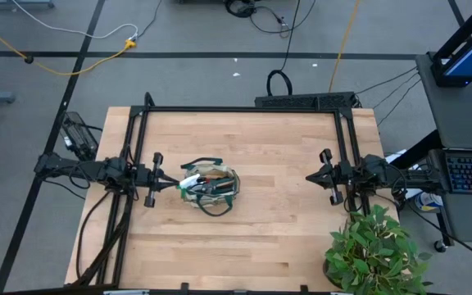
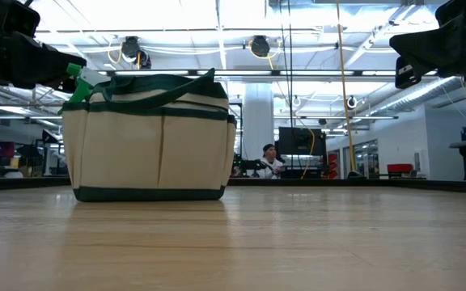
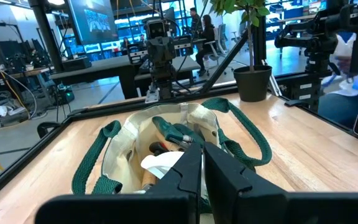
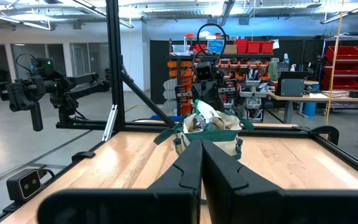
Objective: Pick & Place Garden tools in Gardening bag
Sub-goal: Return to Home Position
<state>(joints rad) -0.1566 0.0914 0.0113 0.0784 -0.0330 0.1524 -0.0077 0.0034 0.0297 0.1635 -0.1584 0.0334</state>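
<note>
Though both closed, left end effector [image 1: 172, 183] just beside gardening bag [image 2: 148, 149], right end effector [image 1: 310, 176] well apart.

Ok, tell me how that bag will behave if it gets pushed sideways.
Probably slides rather than tips: the bag sits wide and flat-bottomed on the table. Its fabric walls likely dent under a push. The tools inside probably make it heavier.
</note>
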